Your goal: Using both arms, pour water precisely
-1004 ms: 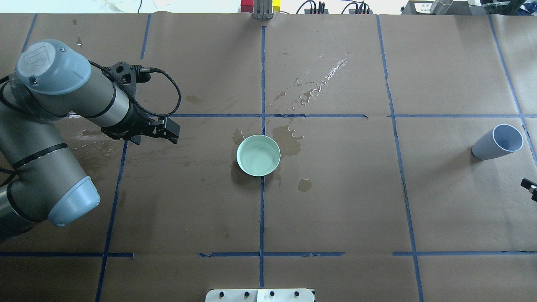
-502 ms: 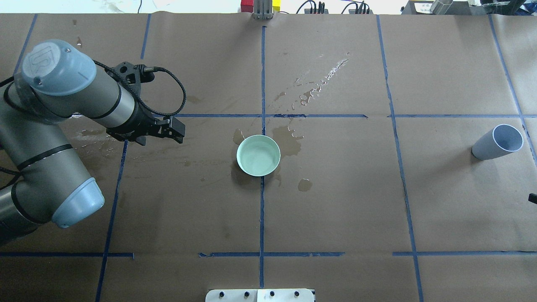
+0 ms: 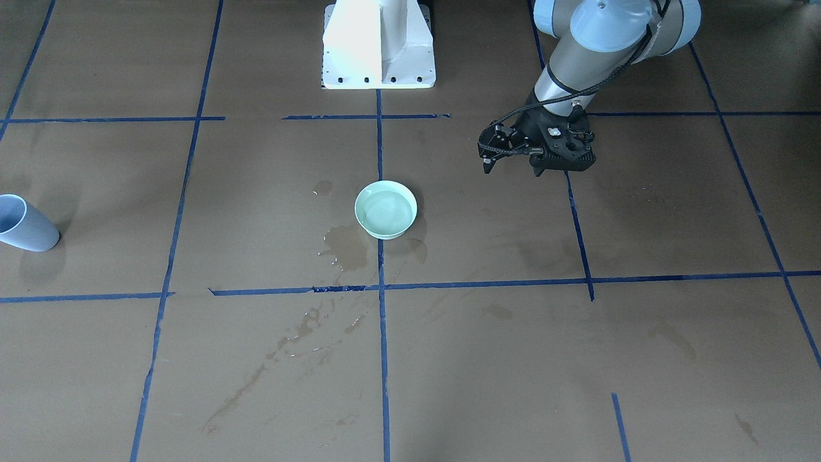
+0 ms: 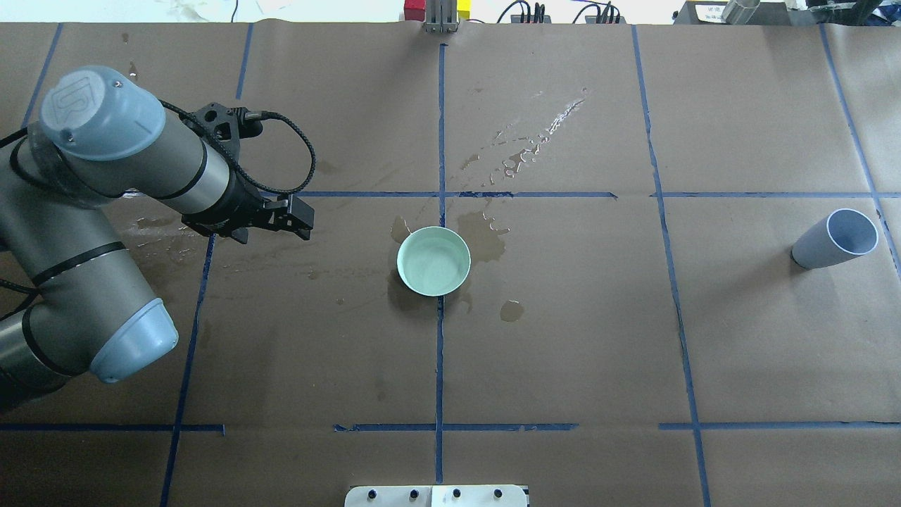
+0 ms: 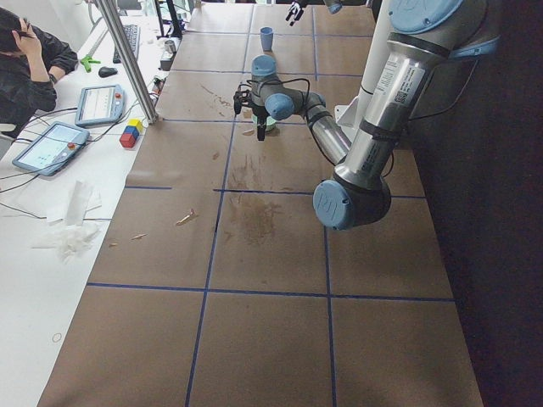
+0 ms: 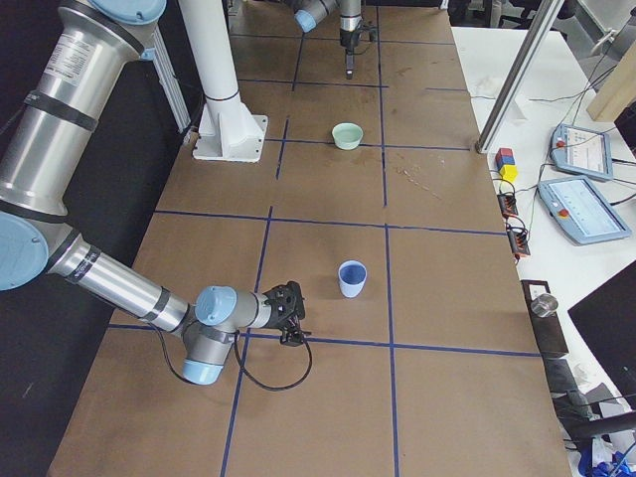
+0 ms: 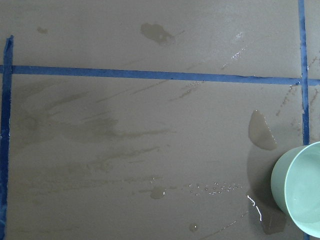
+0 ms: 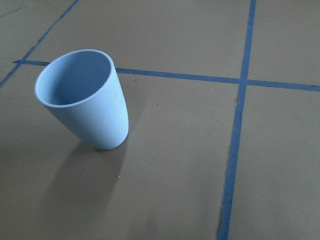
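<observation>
White pedestal: the white bolted pedestal base (image 4: pixel 436 496) sits nearest the robot, at the table's near edge.
Right gripper: the black two-finger right gripper (image 6: pixel 290 316) is low over the brown paper-covered table (image 4: pixel 563 352), just on the robot's side of the cup. Only the side views catch it; its fingers are wide apart.
Left gripper: the black two-finger left gripper (image 4: pixel 303 217), on the grey-tubed left arm (image 4: pixel 105 176), hovers beside the bowl and clear of it, holding nothing. The finger gap is foreshortened from above, but the gripper is open.
Bowl: the pale mint-green round bowl (image 4: pixel 399 262) stands on the centre tape line.
Water: the water (image 4: pixel 433 264) lies in that bowl as a faint sheen.
Cup: the pale blue plastic cup (image 4: pixel 820 250) stands upright, well off to the right, and looks empty as far as its inside shows.
Spill: dark wet spill stains (image 4: pixel 489 239) ring the bowl, and a glistening streak of droplets (image 4: pixel 535 141) lies beyond it.
Risk: the paper under the bowl is soaked, so a sideways nudge from the left gripper could slide the bowl and slop water out. A high or off-centre pinch on the cup could tip it.
Views: overhead misses the right gripper entirely, while the exterior right view places it. The right wrist view looks into the cup. The left wrist view shows fine droplets beside the bowl that are barely visible from above.
</observation>
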Robot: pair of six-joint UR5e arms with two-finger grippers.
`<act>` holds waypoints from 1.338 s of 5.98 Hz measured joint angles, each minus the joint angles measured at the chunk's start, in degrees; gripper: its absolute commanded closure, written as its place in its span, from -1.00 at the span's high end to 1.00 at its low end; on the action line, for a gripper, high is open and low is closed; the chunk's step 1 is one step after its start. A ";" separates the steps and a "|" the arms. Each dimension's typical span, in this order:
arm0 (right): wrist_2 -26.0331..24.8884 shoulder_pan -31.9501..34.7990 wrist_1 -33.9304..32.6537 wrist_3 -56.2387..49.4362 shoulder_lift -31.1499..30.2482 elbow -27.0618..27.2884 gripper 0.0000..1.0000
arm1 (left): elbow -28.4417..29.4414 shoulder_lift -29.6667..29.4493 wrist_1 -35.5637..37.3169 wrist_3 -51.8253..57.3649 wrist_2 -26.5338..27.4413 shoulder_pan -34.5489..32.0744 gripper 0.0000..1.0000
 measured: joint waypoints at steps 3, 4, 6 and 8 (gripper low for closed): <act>18.63 14.60 -18.90 -13.21 4.38 0.10 0.99 | 0.85 -0.84 0.00 -0.16 0.19 0.53 1.00; 20.52 15.97 -25.91 -16.30 6.15 0.21 1.00 | 1.02 -1.24 0.00 -1.07 0.28 1.22 1.00; 23.48 18.41 -41.27 -24.24 10.24 0.80 1.00 | 1.70 -2.09 0.00 -2.61 0.98 2.45 1.00; 25.25 21.17 -55.20 -32.87 12.24 3.65 1.00 | 3.55 -3.76 -0.06 -4.12 2.16 3.44 1.00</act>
